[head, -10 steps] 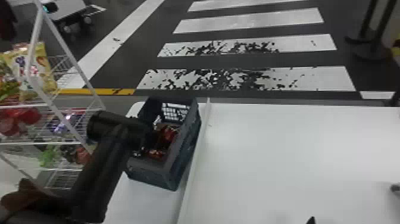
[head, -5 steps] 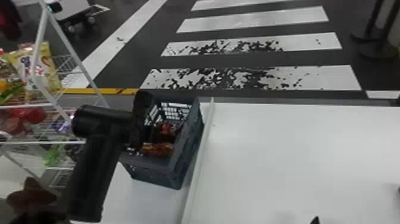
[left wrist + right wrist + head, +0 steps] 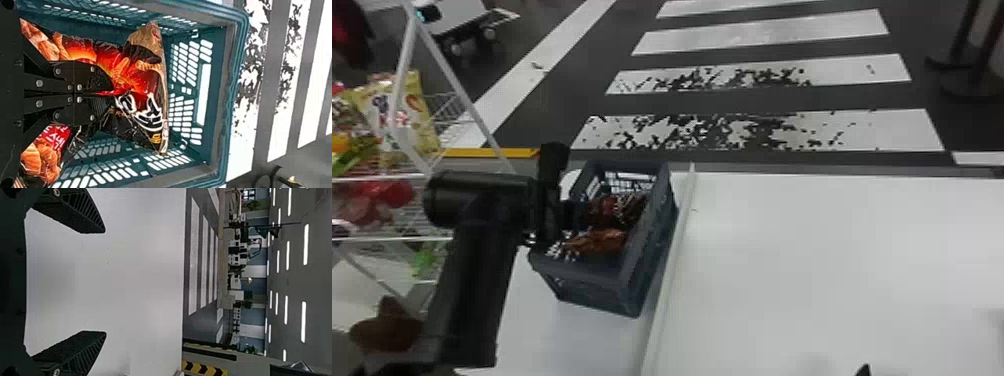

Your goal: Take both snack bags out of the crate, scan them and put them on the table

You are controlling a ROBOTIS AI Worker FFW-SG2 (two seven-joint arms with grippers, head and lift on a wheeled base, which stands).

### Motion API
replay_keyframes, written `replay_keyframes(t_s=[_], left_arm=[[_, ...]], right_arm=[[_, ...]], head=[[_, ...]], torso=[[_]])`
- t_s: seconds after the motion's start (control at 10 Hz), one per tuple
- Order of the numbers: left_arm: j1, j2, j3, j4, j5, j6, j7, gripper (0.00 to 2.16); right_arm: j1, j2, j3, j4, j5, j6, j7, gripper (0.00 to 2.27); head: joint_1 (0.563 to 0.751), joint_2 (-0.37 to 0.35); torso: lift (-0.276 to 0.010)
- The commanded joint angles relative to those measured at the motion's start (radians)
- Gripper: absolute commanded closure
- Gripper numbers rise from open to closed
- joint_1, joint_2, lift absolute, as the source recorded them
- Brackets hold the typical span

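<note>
The dark crate (image 3: pixel 657 250) holds two snack bags: the farther bag (image 3: pixel 619 207) is reddish-black, the nearer bag (image 3: pixel 594 242) orange-brown. My left gripper (image 3: pixel 577 215) reaches over the crate's left side to the farther bag. In the left wrist view, its fingers are together, with my left gripper (image 3: pixel 111 93) shut on the red-and-black bag (image 3: pixel 143 84) inside the crate (image 3: pixel 225 94). The other bag (image 3: pixel 41 156) lies beside it, partly hidden behind the gripper. My right gripper (image 3: pixel 865 371) is at the bottom edge; in its wrist view the right gripper (image 3: pixel 105 282) stands open above the white table.
A raised white strip (image 3: pixel 672 260) runs along the crate's right side, with the white table (image 3: pixel 832 260) beyond it. On the left stands a wire rack (image 3: pixel 392 177) with colourful packages. Dark posts (image 3: pixel 977 45) stand on the floor at the far right.
My left arm has moved up, and its hand now hides less of the bags in the head view. The right gripper has hardly moved.
</note>
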Motion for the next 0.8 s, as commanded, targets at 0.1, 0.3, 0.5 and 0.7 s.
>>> replay_keyframes(t_s=[0.1,0.3,0.5,0.7], left_arm=[[-0.001,0.007,0.079,-0.026,0.056,0.049,-0.028,2.14],[0.013,0.007,0.149,-0.043,0.103,0.086,-0.054,2.14],[0.060,0.015,0.203,-0.119,0.140,0.132,-0.069,2.14],[0.090,0.015,0.252,-0.187,0.191,0.169,-0.072,2.14]], right_arm=[[-0.008,0.001,0.000,0.005,0.001,0.013,0.000,0.07],[-0.008,0.001,0.000,0.008,-0.001,0.013,0.000,0.07],[-0.009,0.004,0.000,0.008,0.001,0.023,0.000,0.07],[-0.009,0.004,0.006,0.008,0.001,0.023,0.000,0.07]], head=[[0.695,0.293],[0.695,0.298],[0.695,0.307],[0.695,0.318]], torso=[[-0.092],[-0.092],[-0.092],[-0.092]])
